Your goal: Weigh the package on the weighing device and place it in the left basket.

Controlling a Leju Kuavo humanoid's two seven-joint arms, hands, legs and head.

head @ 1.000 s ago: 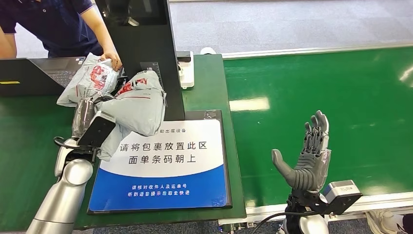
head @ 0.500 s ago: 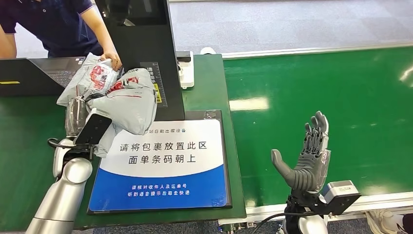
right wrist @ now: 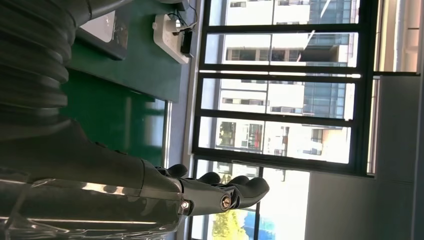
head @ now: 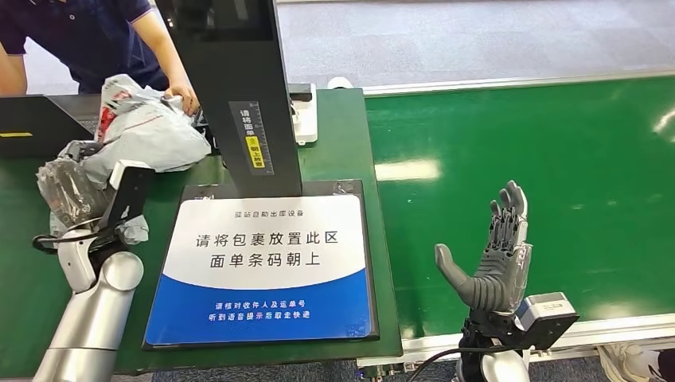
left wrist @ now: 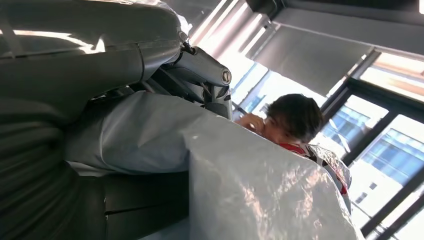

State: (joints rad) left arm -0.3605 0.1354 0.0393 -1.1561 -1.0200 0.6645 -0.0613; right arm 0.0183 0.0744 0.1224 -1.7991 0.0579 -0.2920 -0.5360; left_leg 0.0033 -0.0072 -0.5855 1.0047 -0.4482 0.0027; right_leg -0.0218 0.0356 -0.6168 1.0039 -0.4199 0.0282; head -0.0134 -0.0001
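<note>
- Package (head: 147,135), a grey plastic mailer with red print, was gripped in the left hand (head: 76,187) and carried clear of the table, off to the outer side of the weighing device (head: 267,267); judged to be on its way toward the left basket, with no basket visible.
- Left hand was wrapped in clear film, with fingers closed round the mailer's crumpled lower end, presumably to bunch the soft bag so it would not slip.
- In the left wrist view, grey film (left wrist: 250,190) bulged right against the fingers (left wrist: 200,65).
- Right hand (head: 493,255) was held upright, with fingers spread and nothing in it, well apart from the package over the green conveyor (head: 557,159), likely parked out of the way.
- A person's hand (head: 185,99) rested on a second mailer behind the package, beside the black post (head: 247,87).
</note>
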